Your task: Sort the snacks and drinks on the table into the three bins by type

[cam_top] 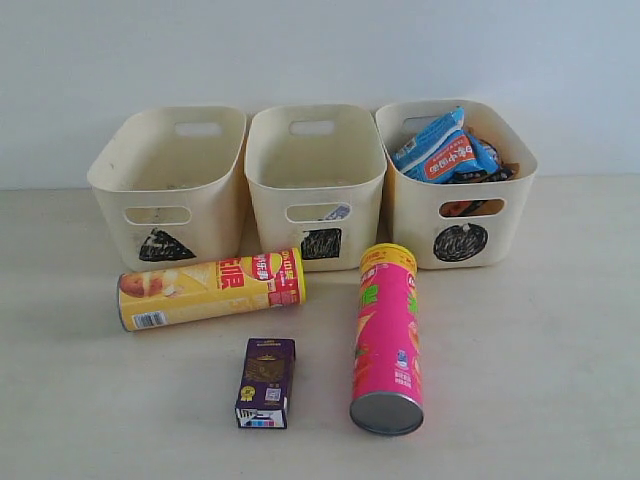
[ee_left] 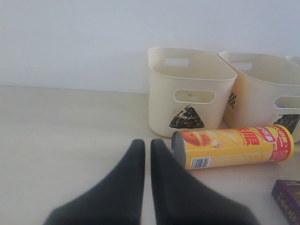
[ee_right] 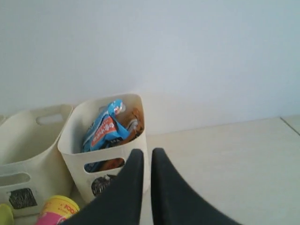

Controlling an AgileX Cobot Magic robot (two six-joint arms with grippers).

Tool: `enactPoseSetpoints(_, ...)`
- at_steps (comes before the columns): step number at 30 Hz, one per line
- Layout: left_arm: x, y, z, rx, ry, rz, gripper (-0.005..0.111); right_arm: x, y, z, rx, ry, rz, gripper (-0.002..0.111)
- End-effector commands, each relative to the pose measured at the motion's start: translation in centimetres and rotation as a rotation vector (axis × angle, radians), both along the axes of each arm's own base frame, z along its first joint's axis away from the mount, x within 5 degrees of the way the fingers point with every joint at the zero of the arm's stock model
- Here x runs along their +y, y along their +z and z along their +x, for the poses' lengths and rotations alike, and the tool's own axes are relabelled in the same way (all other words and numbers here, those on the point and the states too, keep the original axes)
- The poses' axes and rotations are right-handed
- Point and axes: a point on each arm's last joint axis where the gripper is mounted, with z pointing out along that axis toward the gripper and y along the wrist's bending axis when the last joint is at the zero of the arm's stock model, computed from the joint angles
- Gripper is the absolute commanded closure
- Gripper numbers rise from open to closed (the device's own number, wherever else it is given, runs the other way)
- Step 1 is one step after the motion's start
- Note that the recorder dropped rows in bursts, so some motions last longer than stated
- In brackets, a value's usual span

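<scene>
Three cream plastic bins stand in a row at the far side of the pale beige surface (cam_top: 560, 330), from nine o'clock to three: the triangle-marked bin (cam_top: 205, 240), the square-marked bin (cam_top: 275, 235) and the circle-marked bin (cam_top: 410, 235). The circle one is stuffed with blue-white foil packets (cam_top: 440, 150), and something orange shows through its handle cutout. A bit of blue and white peeks through the square bin's cutout, too little to name.

Still out on the surface is the small dark purple drink carton (cam_top: 266, 382), lying flat near the front. At eleven o'clock from it lies the yellow cylindrical chip tube (cam_top: 210, 290), on its side just in front of the triangle and square bins. At three o'clock lies the pink cylindrical chip tube (cam_top: 388, 340), metal end towards the camera.

The left jaws are pressed together and hold nothing, and the yellow tube's grey end is close by. The right jaws are likewise closed tight and empty, pointing towards the packet-filled bin.
</scene>
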Motion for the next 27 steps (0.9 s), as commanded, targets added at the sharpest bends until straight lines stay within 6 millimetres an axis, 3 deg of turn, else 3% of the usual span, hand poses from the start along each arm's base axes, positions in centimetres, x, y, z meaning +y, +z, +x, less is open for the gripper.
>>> enactPoseSetpoints(1, 0.0, 0.2, 0.0, -0.015, 0.002, -0.013, 0.103, -0.1, -0.1, -2.2, -0.079, -0.004, 0.039, 0.106)
enactPoseSetpoints(7, 0.0, 0.4, 0.0, -0.032, 0.004, -0.014, 0.103, -0.2, -1.9, -3.4, -0.055, -0.008, 0.118, 0.106)
enactPoseSetpoints(14, 0.2, 1.5, 0.0, -0.150, 0.019, -0.018, 0.103, -0.2, -2.0, -3.4, -0.045, -0.009, 0.118, 0.106)
enactPoseSetpoints(27, 0.2, 1.5, 0.0, -0.153, 0.019, -0.020, 0.103, -0.2, -2.0, -3.4, -0.045, -0.009, 0.118, 0.106)
